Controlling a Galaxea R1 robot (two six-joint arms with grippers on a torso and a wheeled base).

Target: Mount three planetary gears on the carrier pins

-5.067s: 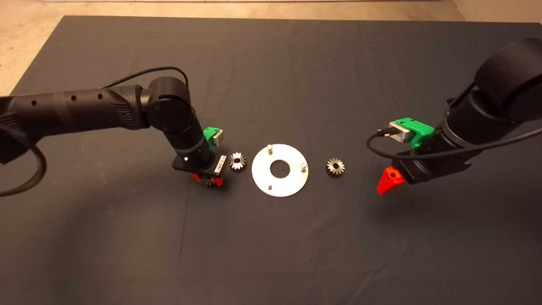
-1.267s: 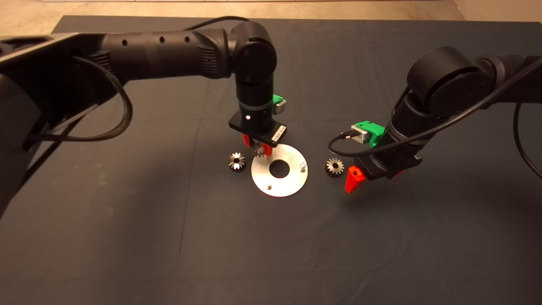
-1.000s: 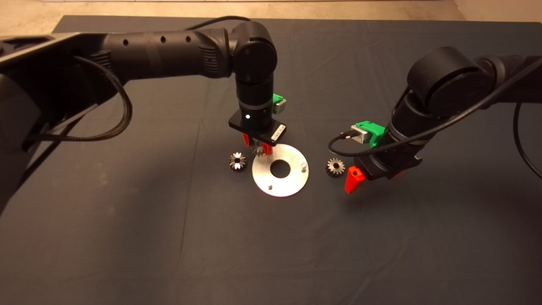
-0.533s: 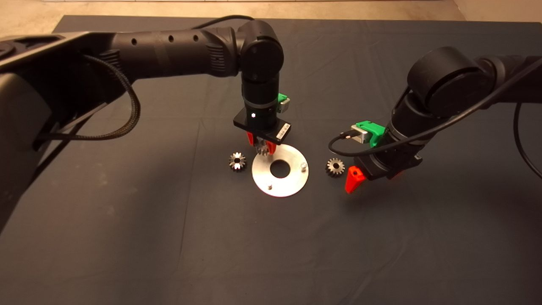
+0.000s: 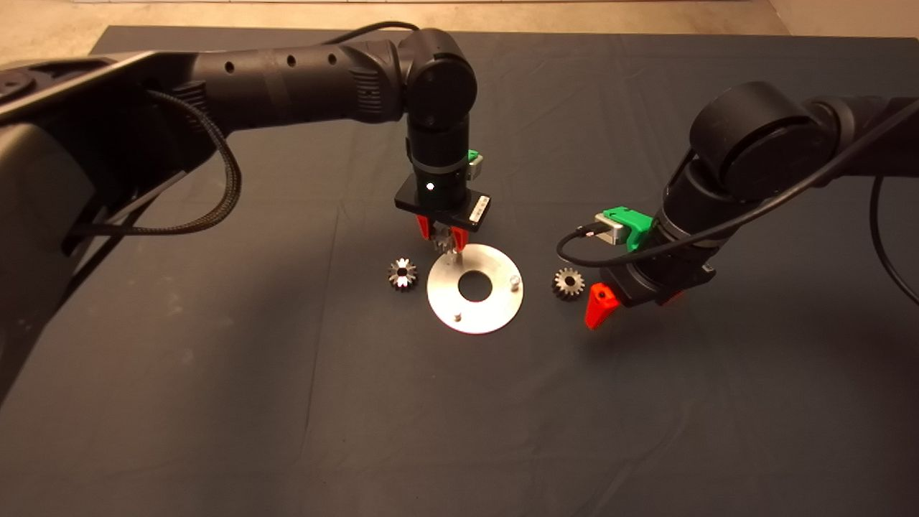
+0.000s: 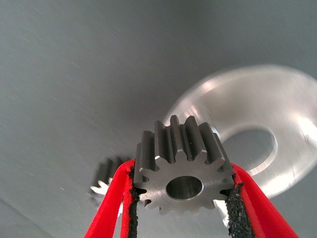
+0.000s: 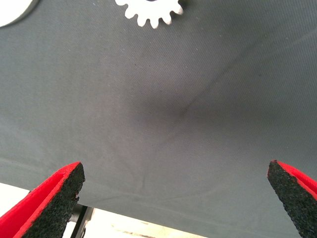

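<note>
Left gripper (image 6: pixel 181 198) pinching a toothy steel gear (image 6: pixel 182 168) w/ its black pads, hovering over the shiny disc's (image 5: pixel 475 310) far-left pin. Other 2 gears (image 5: pixel 403 273) (image 5: pixel 568 283) flat on mat either side. Right gripper (image 7: pixel 173 198) wide open nr the right one.

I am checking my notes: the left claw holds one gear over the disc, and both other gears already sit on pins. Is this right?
Not quite. The left claw does hold one gear over the disc, but the head view shows both other gears lying on the mat, one on each side of the disc, not on pins.
</note>
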